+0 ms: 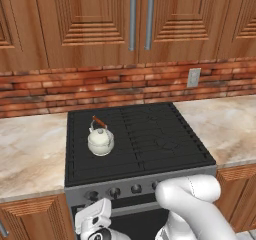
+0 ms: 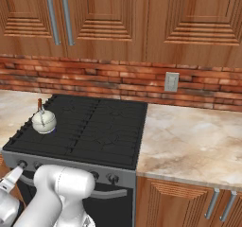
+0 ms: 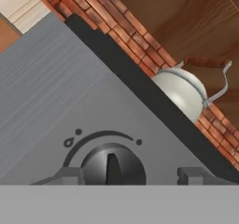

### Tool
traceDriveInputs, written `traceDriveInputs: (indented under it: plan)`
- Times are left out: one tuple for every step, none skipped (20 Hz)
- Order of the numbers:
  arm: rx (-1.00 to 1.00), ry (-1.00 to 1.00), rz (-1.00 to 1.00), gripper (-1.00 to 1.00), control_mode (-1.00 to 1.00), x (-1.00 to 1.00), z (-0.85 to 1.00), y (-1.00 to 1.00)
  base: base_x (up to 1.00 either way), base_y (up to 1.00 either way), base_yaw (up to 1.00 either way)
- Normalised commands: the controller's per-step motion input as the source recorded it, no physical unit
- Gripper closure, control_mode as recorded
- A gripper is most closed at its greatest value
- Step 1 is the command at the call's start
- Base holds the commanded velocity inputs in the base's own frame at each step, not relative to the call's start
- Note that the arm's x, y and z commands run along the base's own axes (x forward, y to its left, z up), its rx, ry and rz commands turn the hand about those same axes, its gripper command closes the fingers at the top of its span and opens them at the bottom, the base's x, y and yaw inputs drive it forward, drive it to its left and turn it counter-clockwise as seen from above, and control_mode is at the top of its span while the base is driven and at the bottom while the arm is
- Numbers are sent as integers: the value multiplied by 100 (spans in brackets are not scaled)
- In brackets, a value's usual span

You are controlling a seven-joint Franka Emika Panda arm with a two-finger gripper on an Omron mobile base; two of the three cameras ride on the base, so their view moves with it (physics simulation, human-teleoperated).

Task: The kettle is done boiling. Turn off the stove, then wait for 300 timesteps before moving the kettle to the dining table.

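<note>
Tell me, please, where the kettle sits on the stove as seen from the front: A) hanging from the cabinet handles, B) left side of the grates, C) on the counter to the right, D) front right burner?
B: the kettle stands upright on the left side of the stove grates, behind the knob panel.

We see the kettle, small, squat and cream-white, standing upright on the front left burner of the stove. Its thin arched handle carries a reddish-brown wooden piece on top. The stove is a black gas range with cast-iron grates and a grey front panel bearing a row of round dark knobs. Up close, one knob shows a ridge pointing at a slant to the panel's upper edge.
</note>
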Motion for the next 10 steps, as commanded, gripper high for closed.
traceDriveInputs:
  plan:
    - [0, -9, 0, -100, -100, 0, 0, 0, 0, 0, 0]
    - [0, -8, 0, -100, -100, 1, 0, 0, 0, 0, 0]
    - [0, -6, 0, -100, -100, 1, 0, 0, 0, 0, 0]
    - [0, -5, 0, -100, -100, 2, 0, 0, 0, 0, 0]
    - [0, -5, 0, -100, -100, 3, 0, 0, 0, 0, 0]
    - [0, -4, 0, -100, -100, 5, 0, 0, 0, 0, 0]
    - [0, -3, 0, -100, -100, 6, 0, -3, 0, 0, 0]
    - [0, -2, 0, -100, -100, 6, 0, 0, 0, 0, 0]
    - [0, 0, 0, -100, -100, 11, 0, 0, 0, 0, 0]
    - [0, 0, 0, -100, -100, 11, 0, -3, 0, 0, 0]
